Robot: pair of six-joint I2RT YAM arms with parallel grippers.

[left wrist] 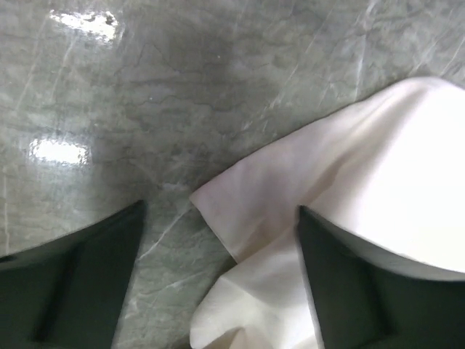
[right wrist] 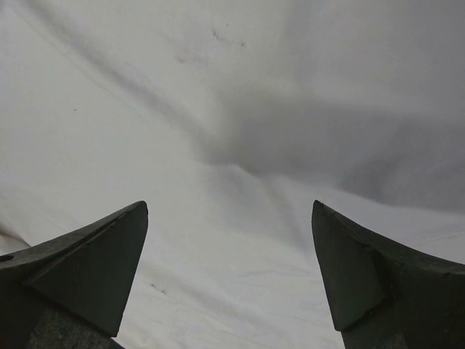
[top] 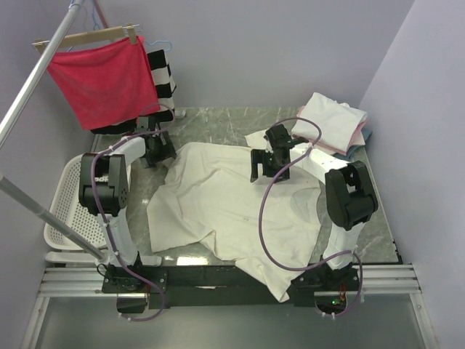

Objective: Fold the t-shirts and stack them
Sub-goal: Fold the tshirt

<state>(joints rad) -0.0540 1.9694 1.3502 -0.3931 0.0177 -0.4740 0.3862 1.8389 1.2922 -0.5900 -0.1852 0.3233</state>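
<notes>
While a cream t-shirt [top: 232,211] lies spread open and rumpled across the middle of the grey marbled bench [top: 218,120], both arms reach over it with nothing held. The left gripper [top: 156,149] hangs at the shirt's upper-left edge — its jaws stand wide apart. The left wrist view shows a corner of the cloth lying on the stone between them, with one dark finger [left wrist: 363,291] over the fabric and the other over bare bench. The right gripper [top: 265,163] hovers above the shirt's upper middle, jaws likewise spread — its own camera sees only creased white cloth below them. A stack of folded t-shirts [top: 333,120] sits in the upper right of the top view, cream on top with pink and blue edges showing beneath. At upper left a red cloth [top: 102,80] hangs from a wooden hanger [top: 87,36] beside a black-and-white striped garment [top: 161,73]. A white basket [top: 62,211] sits at the left edge.
</notes>
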